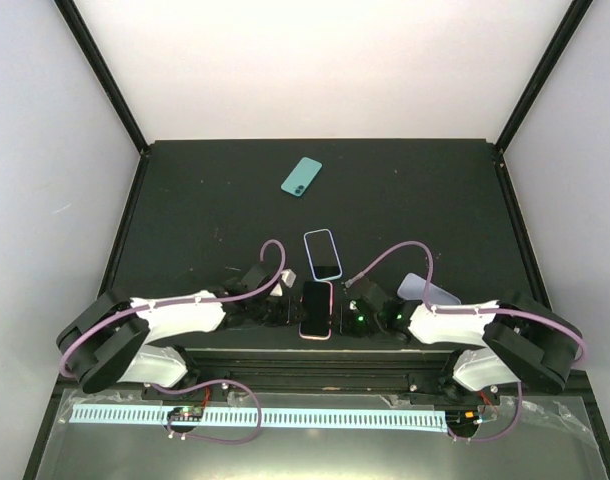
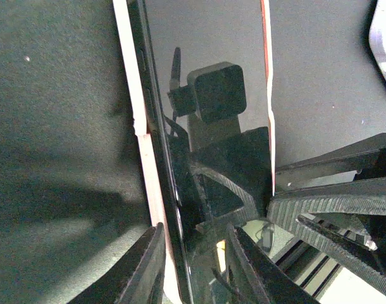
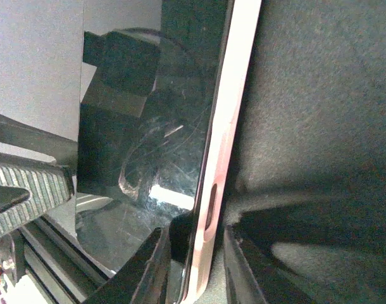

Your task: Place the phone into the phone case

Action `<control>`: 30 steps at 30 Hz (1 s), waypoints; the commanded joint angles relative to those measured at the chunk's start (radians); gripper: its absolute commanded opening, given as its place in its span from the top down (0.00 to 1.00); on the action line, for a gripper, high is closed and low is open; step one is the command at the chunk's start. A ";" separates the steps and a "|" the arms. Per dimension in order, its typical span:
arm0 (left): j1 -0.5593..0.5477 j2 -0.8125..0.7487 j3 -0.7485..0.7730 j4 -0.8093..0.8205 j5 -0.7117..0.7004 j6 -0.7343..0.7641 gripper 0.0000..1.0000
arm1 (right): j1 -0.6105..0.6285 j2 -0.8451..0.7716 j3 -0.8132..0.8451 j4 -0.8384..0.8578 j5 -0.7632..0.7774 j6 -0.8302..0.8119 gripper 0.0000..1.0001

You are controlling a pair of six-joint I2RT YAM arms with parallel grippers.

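The teal phone lies back up at the far middle of the dark table, away from both arms. The lavender phone case lies by the right arm, partly hidden under it. Both grippers are at a pink-rimmed phone lying screen up between them. My left gripper straddles its left edge; in the left wrist view the pink rim sits between the fingers. My right gripper straddles its right edge, and the right wrist view shows the rim between the open fingers.
A light blue-rimmed phone lies screen up just beyond the pink-rimmed one; it is out of the left wrist view. Black frame posts stand at the table's far corners. The arm bases and a rail line the near edge.
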 commanded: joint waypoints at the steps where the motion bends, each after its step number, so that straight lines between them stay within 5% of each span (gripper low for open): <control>1: -0.005 -0.028 0.019 -0.030 -0.060 0.033 0.71 | 0.001 -0.036 0.017 -0.080 0.072 -0.026 0.71; 10: -0.005 0.043 0.017 -0.002 -0.029 0.044 0.70 | 0.001 0.030 -0.003 0.005 0.033 -0.011 0.72; 19: -0.008 -0.007 0.044 0.077 0.064 0.042 0.82 | 0.000 0.035 -0.028 0.063 0.028 0.011 0.73; 30: -0.016 0.082 0.014 0.075 -0.028 0.073 0.87 | 0.001 0.033 -0.053 0.124 0.020 0.031 0.69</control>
